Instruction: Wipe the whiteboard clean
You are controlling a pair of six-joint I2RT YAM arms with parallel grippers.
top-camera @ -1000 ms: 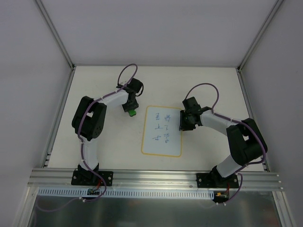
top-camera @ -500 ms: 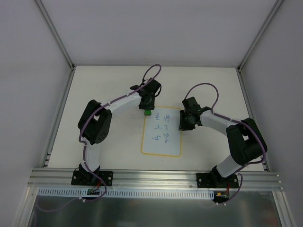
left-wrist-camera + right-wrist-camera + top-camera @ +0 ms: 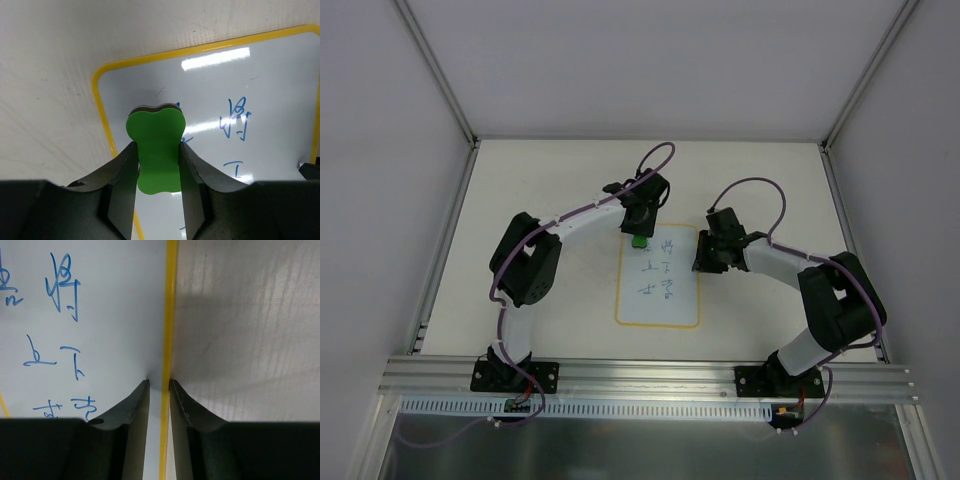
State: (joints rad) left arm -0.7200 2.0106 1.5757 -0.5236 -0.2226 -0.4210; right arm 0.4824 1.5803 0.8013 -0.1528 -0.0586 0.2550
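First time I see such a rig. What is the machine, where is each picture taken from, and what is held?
Two robot arms are bolted at the near edge of a table. The wide picture looks down from above; the other two come from wrist cameras. On the table lies a whiteboard with blue writing. The left gripper is shut on a green eraser over the board's far left corner. The right gripper stands astride the board's right rim, jaws nearly together; whether it grips I cannot tell.
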